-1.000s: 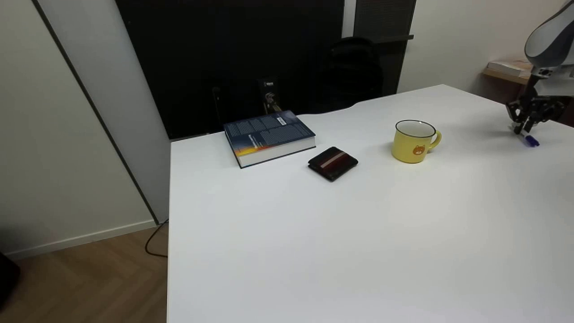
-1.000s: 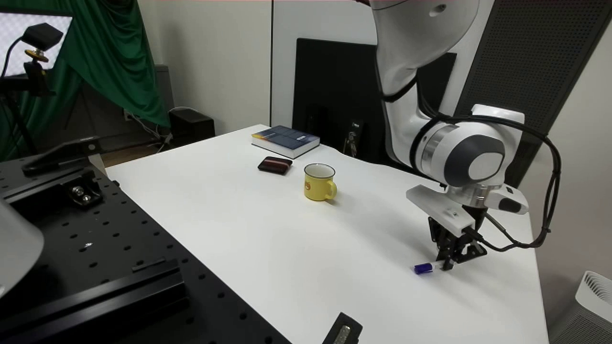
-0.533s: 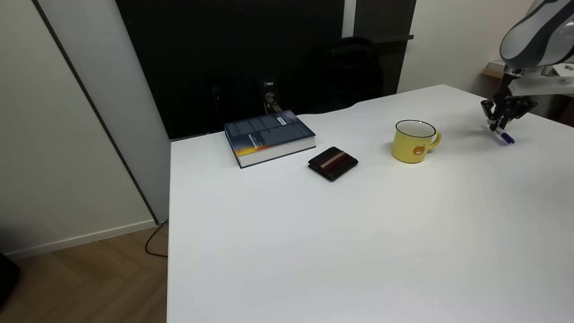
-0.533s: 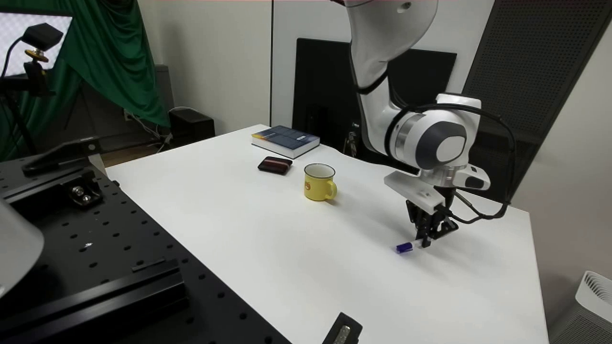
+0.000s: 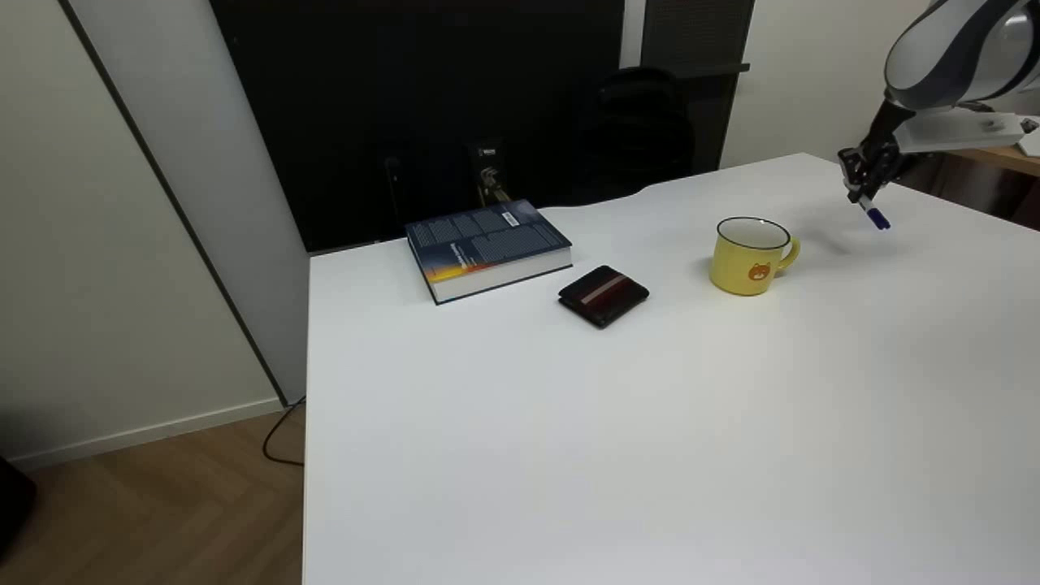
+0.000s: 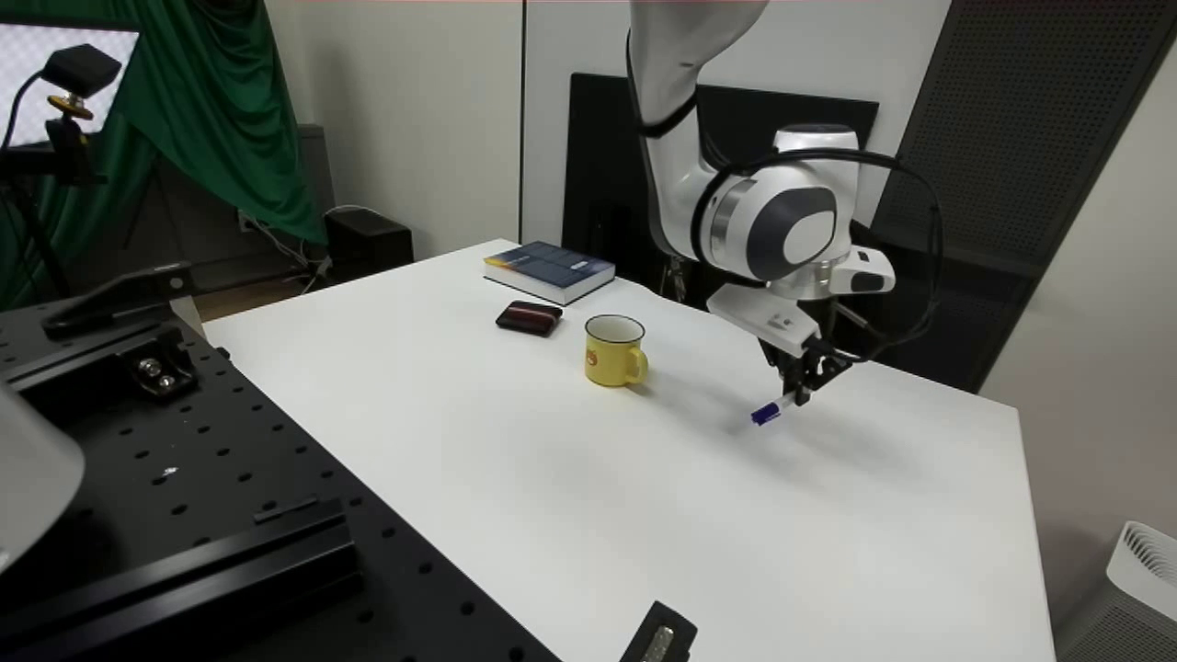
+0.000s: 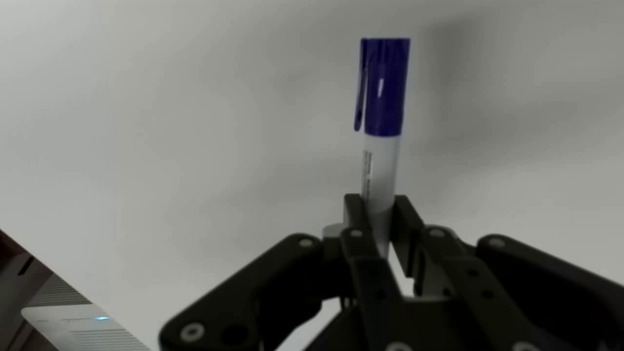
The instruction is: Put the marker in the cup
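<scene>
My gripper (image 7: pixel 379 207) is shut on the white barrel of the marker (image 7: pixel 384 92), whose dark blue cap sticks out past the fingertips. Its rear end is partly hidden by the fingers. In both exterior views the marker (image 6: pixel 767 412) hangs a little above the table, tilted with the cap downward, its shadow apart from it. The yellow cup (image 5: pixel 741 266), dark-rimmed with a bear print, stands upright on the table, its handle on the side facing my gripper (image 5: pixel 858 195). Gripper and cup are clearly apart. The wrist view does not show the cup.
Beyond the cup lie a dark wallet (image 5: pixel 603 296) and a thick blue book (image 5: pixel 489 250) on the white table (image 5: pixel 617 455). A black perforated platform (image 6: pixel 276 515) borders the table in an exterior view. A white appliance (image 6: pixel 1131 588) stands off the table's end.
The gripper has lifted off the table with the marker in it and has moved closer to the cup. Cup, wallet and book have stayed put.
</scene>
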